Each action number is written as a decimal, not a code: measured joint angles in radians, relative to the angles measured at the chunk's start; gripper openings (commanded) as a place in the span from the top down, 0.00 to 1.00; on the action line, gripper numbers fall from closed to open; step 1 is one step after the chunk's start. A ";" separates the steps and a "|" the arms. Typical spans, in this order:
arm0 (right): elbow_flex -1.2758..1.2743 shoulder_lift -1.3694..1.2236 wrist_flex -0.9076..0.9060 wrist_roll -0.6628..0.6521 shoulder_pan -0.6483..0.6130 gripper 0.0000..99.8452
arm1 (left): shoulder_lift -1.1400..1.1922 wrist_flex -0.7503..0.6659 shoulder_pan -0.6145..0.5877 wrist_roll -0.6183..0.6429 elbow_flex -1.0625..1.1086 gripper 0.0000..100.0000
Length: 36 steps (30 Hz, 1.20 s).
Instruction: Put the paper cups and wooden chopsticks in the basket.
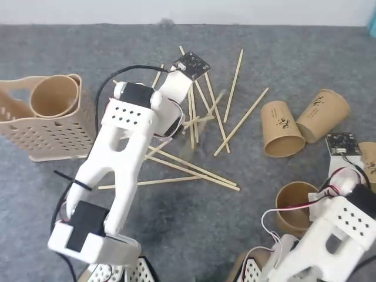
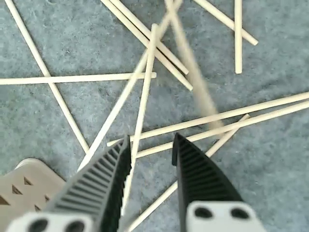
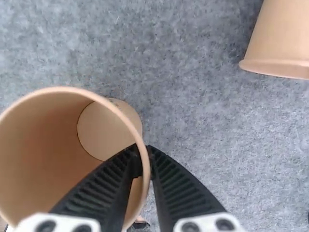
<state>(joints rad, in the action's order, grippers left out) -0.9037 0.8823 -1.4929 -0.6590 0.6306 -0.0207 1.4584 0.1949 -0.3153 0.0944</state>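
Wooden chopsticks (image 1: 200, 117) lie scattered and crossing on the grey carpet at mid table. My left gripper (image 2: 150, 147) hangs open just above them, with one chopstick (image 2: 143, 104) running between its fingers (image 2: 186, 166). The tan basket (image 1: 44, 132) stands at the far left with one paper cup (image 1: 54, 95) inside. My right gripper (image 3: 143, 155) is shut on the rim of an upright paper cup (image 3: 53, 154), which shows at the lower right (image 1: 292, 202) in the high view. Two more cups (image 1: 282, 128) (image 1: 322, 114) lie on their sides at the right.
Another cup (image 1: 370, 160) sits at the right edge beside the right arm's wrist. A cup (image 3: 285, 38) lies near the held one. The basket's corner (image 2: 24, 188) shows close to the left gripper. Bare carpet (image 1: 194, 223) lies between the two arms.
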 measured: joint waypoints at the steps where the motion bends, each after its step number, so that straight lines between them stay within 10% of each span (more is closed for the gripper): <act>1: 0.000 0.000 0.000 0.000 0.000 0.99 | 0.000 0.000 0.000 0.000 0.012 0.88; 21: 0.000 0.000 0.000 0.000 0.000 0.99 | 0.003 -0.479 -0.066 -0.175 0.466 0.89; 36: 0.000 0.000 0.011 0.000 0.000 0.99 | 0.305 -0.413 -0.066 -0.170 0.265 0.98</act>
<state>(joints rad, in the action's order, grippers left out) -0.9037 0.8823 -1.4822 -0.6590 0.6306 0.2846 1.0457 0.1289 -0.4856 0.3598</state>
